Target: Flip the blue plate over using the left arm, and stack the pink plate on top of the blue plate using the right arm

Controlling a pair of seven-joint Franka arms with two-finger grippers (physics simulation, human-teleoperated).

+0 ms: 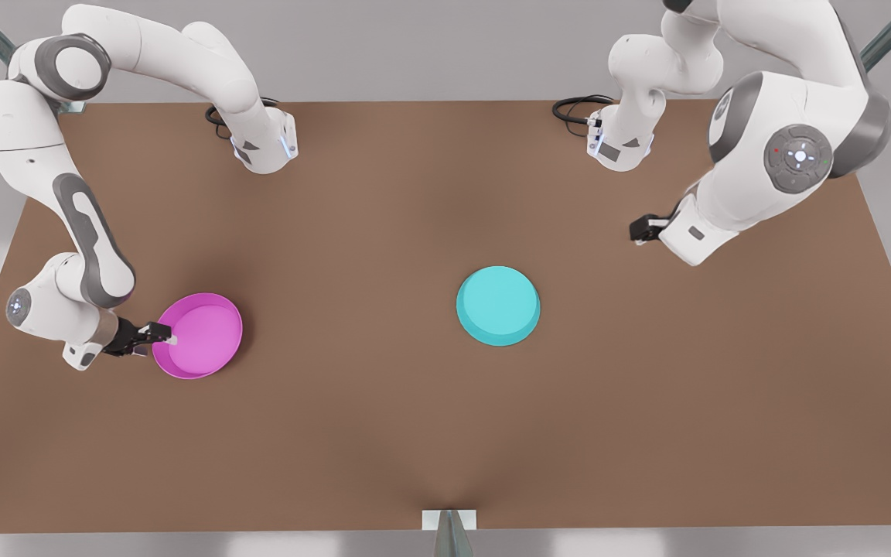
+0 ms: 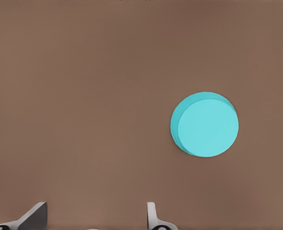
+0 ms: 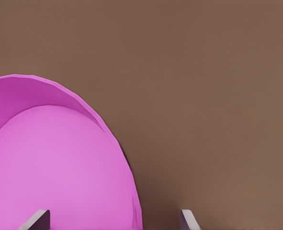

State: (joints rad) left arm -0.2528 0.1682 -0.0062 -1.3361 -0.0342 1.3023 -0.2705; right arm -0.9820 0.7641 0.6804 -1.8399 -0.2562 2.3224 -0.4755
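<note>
The blue plate [image 1: 498, 305] lies on the brown table [image 1: 384, 433] right of centre, its flat base facing up; the left wrist view has it [image 2: 206, 125] well ahead. My left gripper [image 1: 636, 230] hangs above the table toward the front view's right, apart from the blue plate, with its fingers [image 2: 153, 216] open and nothing between them [image 2: 93, 218]. The pink plate [image 1: 199, 335] rests open side up at the front view's left. My right gripper [image 1: 165, 335] is at its left rim, open, with the rim [image 3: 131, 191] between the spread fingertips [image 3: 186, 219].
Both arm bases [image 1: 264, 143] [image 1: 619, 143] stand at the table's far edge with black cables. A metal post [image 1: 449, 530] stands at the near edge. Bare table lies between the two plates.
</note>
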